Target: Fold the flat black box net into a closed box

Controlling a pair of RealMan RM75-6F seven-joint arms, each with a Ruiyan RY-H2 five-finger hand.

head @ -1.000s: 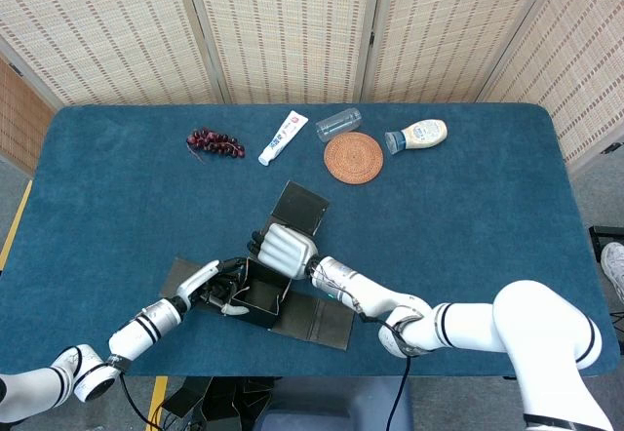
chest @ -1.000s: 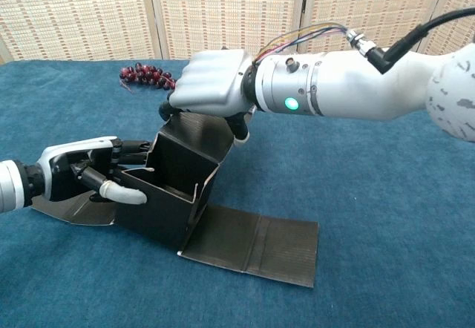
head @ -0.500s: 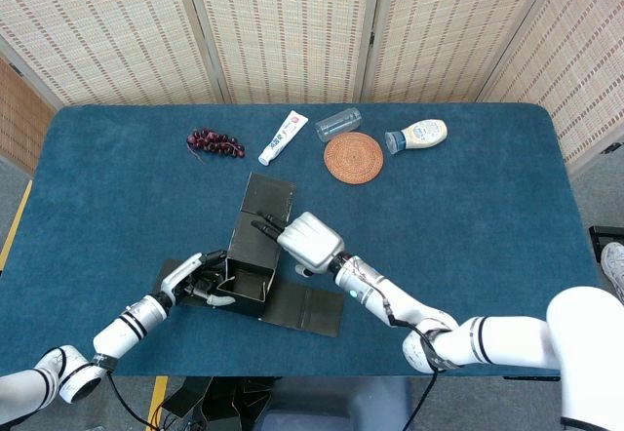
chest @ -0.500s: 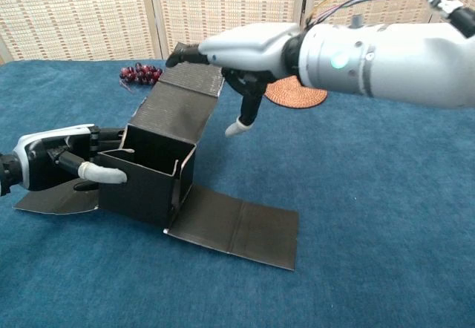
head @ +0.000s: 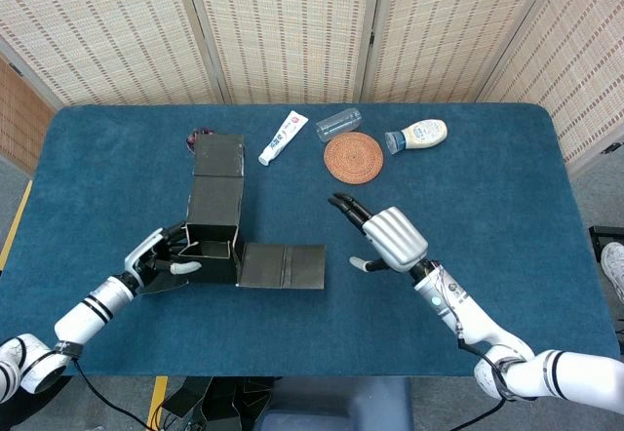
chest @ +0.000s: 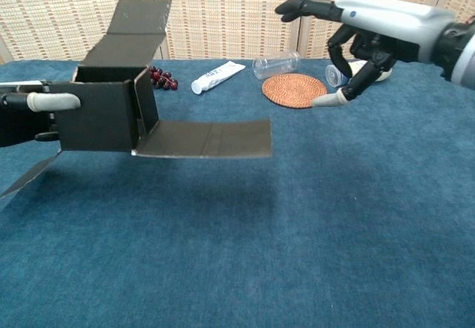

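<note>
Woven screens stand behind a blue surface point(head: 507, 158), and your box point(head: 212, 241) sits at lower left of the head view, only partly formed. You have its side walls standing around an open well. Three panels are not yet folded: one flap point(head: 284, 266) stretches flat toward the frame's centre, another sticks out beneath your left hand, and a long panel point(head: 216, 170) runs toward the top edge; in the chest view that panel rises upright above the walls. I judge you near halfway: the loose panels must come over and tuck in before it closes.

Your left hand point(head: 156, 253) grips the left wall, the thumb against the outside of the front wall. The chest view suggests the box is lifted clear. Your right hand point(head: 382, 235) hangs well apart, right of centre, holding nothing, fingers spread and partly curled.
</note>
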